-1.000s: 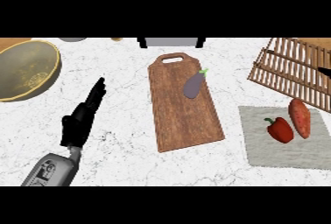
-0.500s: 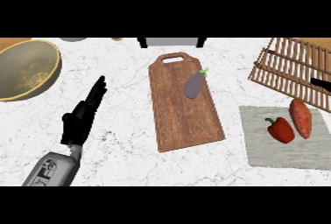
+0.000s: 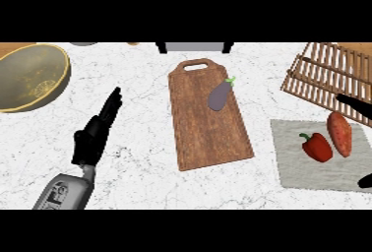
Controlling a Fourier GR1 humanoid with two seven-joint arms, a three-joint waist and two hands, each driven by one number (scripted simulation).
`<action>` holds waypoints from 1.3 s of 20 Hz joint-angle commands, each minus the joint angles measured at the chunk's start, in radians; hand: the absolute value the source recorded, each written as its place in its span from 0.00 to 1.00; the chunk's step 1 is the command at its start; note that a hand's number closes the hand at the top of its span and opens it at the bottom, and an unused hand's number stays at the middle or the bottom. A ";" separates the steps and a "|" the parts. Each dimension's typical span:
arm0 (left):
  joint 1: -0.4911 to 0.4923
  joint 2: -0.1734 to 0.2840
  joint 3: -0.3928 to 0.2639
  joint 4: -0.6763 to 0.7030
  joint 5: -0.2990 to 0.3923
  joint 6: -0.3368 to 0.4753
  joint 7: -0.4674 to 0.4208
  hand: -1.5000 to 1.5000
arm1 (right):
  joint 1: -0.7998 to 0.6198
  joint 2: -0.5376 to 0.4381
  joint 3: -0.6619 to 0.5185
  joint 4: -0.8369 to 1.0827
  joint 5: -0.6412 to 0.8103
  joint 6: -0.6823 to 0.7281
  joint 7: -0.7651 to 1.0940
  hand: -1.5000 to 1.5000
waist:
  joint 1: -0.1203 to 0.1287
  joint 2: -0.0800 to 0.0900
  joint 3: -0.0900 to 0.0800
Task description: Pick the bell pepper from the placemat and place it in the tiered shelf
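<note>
The red bell pepper lies on the grey placemat at the right, beside an orange sweet potato. The wooden slatted tiered shelf stands at the upper right, just beyond the mat. Only two black parts of my right hand show at the right edge: a finger over the shelf's near edge and a tip by the mat's lower right corner. They are spread wide, apart from the pepper. My left hand rests open at the left, fingers straight.
A long wooden cutting board lies mid-counter with a purple eggplant on its upper part. A large brass bowl sits at the upper left. A grey object stands at the back edge.
My right hand's finger has moved down along the right edge towards the placemat, and a second black tip has come into view at the mat's lower right. The left hand has not moved.
</note>
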 commanded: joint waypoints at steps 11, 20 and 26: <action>0.029 -0.061 0.070 -0.016 -0.070 -0.069 0.002 0.50 | 0.048 0.173 -0.058 -0.048 0.188 0.051 0.024 0.00 | 0.001 0.000 0.000; 0.024 -0.073 0.098 -0.077 -0.102 -0.102 0.052 0.50 | 0.043 0.180 -0.090 0.042 0.295 0.069 -0.080 0.00 | 0.001 0.000 0.000; -0.013 -0.086 0.152 0.032 -0.095 -0.137 -0.015 0.50 | -0.062 0.233 -0.043 0.150 0.406 0.039 -0.069 0.00 | 0.004 0.002 0.000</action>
